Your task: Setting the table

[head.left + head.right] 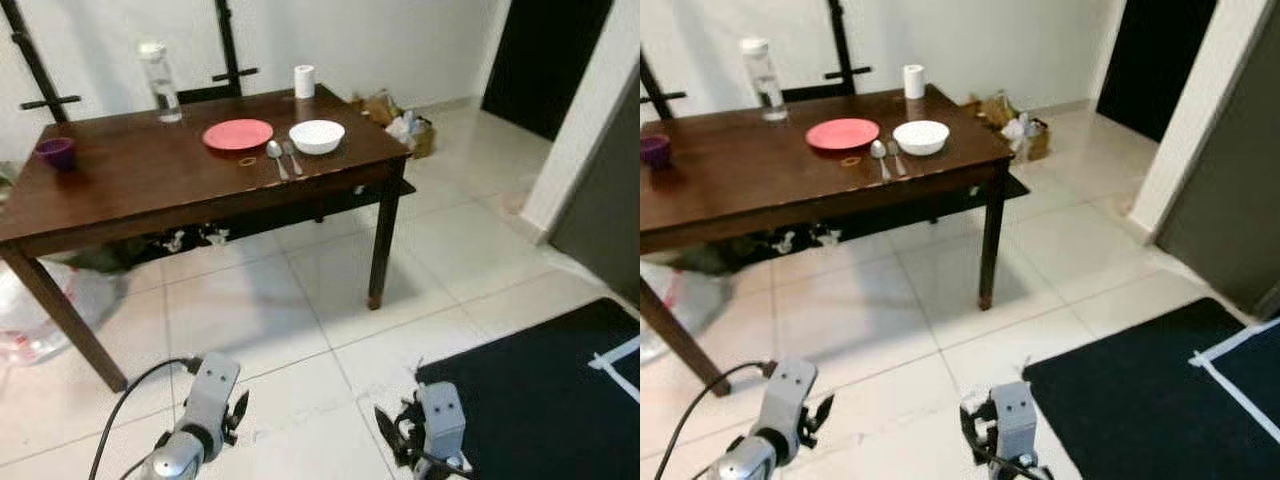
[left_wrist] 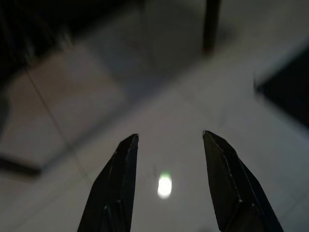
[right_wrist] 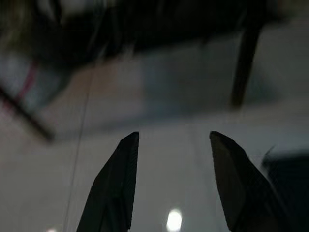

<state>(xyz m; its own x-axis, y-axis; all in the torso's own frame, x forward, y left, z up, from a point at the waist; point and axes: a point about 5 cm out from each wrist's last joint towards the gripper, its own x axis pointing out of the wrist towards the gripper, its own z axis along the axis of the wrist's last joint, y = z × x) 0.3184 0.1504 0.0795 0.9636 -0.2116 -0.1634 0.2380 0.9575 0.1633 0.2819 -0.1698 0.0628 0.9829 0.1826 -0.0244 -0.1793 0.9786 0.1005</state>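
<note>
**Both grippers low, table ahead**

I see the left gripper (image 2: 166, 181) and right gripper (image 3: 171, 181) hanging over floor tiles, fingers apart, empty. Plate (image 1: 237, 133), spoon (image 1: 274, 153) and bowl (image 1: 317, 135) lie on the table (image 1: 150, 185), well apart from both.

White tiled floor (image 1: 300, 300), black mat (image 1: 540, 400) with white tape at lower right, dark doorway (image 1: 545, 55), cluttered cardboard box (image 1: 410, 130) against the white wall, crumpled clear plastic bag (image 1: 40, 300) beside a table leg
</note>
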